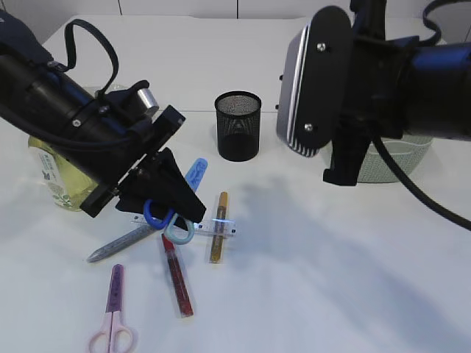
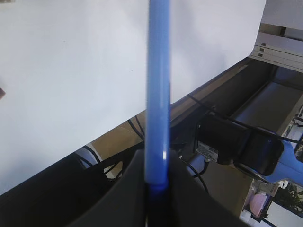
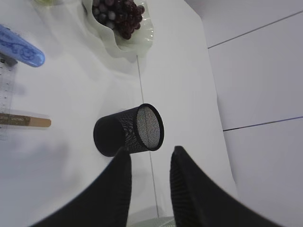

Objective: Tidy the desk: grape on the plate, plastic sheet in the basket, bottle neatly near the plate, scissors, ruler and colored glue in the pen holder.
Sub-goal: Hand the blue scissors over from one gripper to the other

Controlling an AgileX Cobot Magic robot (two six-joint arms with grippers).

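Pink scissors (image 1: pixel 111 321) lie nearest, then red (image 1: pixel 177 273), silver (image 1: pixel 120 243) and gold glue pens (image 1: pixel 218 226) around the clear ruler (image 1: pixel 221 229). My left gripper (image 1: pixel 168 213) clamps the blue scissors (image 1: pixel 159 214) there. My right gripper (image 3: pixel 149 182) hangs parted, empty, to the right of the pen holder (image 1: pixel 238 125). Grapes (image 3: pixel 116 13) sit on the plate (image 3: pixel 142 35) beyond.

Blue scissors (image 1: pixel 157 214): handle pinched in left gripper (image 1: pixel 175 211)
Pink scissors (image 1: pixel 112 323): flat, near edge
Pen holder (image 1: pixel 238 126): upright, empty
Grapes (image 3: pixel 118 13): on plate (image 3: pixel 142 35)
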